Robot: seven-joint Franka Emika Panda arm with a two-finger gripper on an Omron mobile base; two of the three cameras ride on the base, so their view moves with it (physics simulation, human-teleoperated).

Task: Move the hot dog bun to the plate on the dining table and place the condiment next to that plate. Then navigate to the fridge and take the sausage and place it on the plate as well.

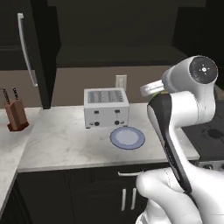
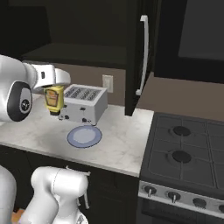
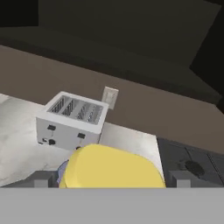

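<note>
My gripper (image 2: 54, 101) is shut on the yellow condiment bottle (image 2: 54, 98) and holds it in the air above the counter, just left of the toaster (image 2: 84, 103) in the right base view. In the hand view the bottle (image 3: 109, 168) bulges between the two fingertips (image 3: 41, 179), with the toaster (image 3: 72, 120) beyond it. A blue-grey plate (image 1: 127, 138) lies on the marble counter in front of the toaster (image 1: 106, 107); the plate (image 2: 84, 136) sits below and slightly right of the held bottle.
A dark wall-cabinet door with a long handle (image 1: 26, 48) hangs above the left end of the counter. A knife block (image 1: 16, 114) sits on the side counter. The stove (image 2: 188, 148) adjoins the counter's other end. A wall outlet (image 1: 120, 82) is behind the toaster.
</note>
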